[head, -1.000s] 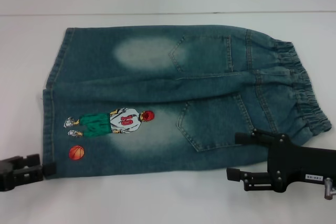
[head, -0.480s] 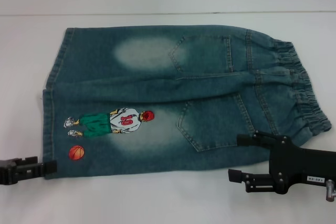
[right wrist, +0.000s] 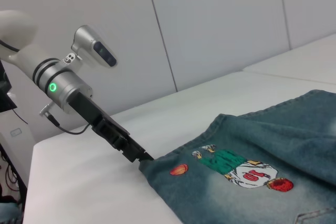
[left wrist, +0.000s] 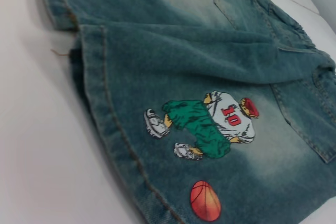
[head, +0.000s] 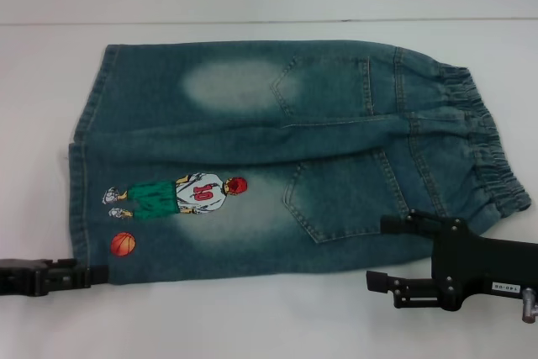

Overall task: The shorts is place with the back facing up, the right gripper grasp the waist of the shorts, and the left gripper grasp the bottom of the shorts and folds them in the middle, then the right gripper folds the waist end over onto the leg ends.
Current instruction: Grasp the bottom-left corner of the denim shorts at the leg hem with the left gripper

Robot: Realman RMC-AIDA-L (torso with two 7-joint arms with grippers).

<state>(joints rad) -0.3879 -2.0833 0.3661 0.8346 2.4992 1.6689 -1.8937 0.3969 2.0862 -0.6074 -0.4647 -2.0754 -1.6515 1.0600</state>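
Right gripper (head: 380,251) at the near edge of the white table (head: 252,317), jaws spread wide, nothing between them. One finger lies over the near edge of the shorts (head: 286,157) beside the lower back pocket (head: 340,199); the other hovers over bare table just clear of the cloth. The waist of the shorts (head: 487,149) lies just beyond this claw and slightly to its outer side, gathered band crinkled, not touched by either finger.

Left gripper (head: 94,275) low at the near left, fingertips meeting the near corner of the hem. The right wrist view shows the tip (right wrist: 142,157) right at the denim corner; whether its fingers are parted or pinched on the cloth, cannot tell. The bottom of the shorts (head: 80,199) runs away from this claw toward the far side. The orange ball print (head: 123,244) sits just past the tip, the cartoon player print (head: 176,197) a little farther.

Shorts lie flat, back up, legs toward the left claw, waist toward the right claw. Upper back pocket (head: 324,86) and pale faded patch (head: 227,86) farthest from both.
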